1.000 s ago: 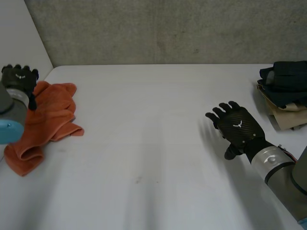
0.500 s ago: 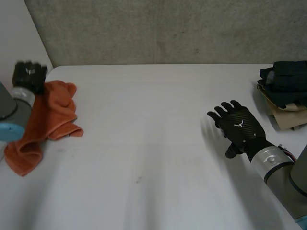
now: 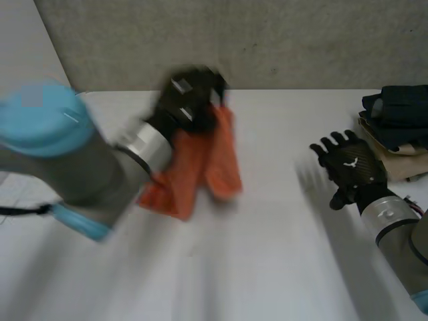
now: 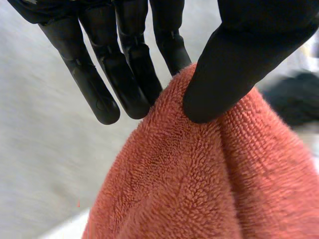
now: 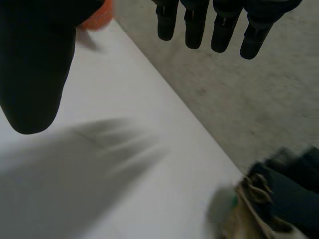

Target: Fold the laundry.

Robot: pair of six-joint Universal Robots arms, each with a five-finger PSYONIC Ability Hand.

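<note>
An orange towel point(image 3: 200, 164) hangs in the air over the middle of the white table point(image 3: 267, 267), bunched and drooping. My left hand point(image 3: 190, 100) holds its top edge. In the left wrist view the thumb point(image 4: 234, 64) pinches the orange towel point(image 4: 199, 174) against the straight fingers point(image 4: 129, 64). Over the right side of the table my right hand point(image 3: 351, 167) hovers palm down and open, well apart from the towel. In the right wrist view its fingers point(image 5: 214, 25) and thumb point(image 5: 35, 64) are spread above bare table.
A pile of folded clothes, dark on top and beige below point(image 3: 394, 130), lies at the table's right edge, beyond my right hand; the same pile point(image 5: 279, 199) appears in the right wrist view. A grey wall point(image 3: 234, 40) runs along the table's far edge.
My left hand closed on the orange towel at the left edge and swung it up and right to mid-table. My right hand shifted slightly right and away.
</note>
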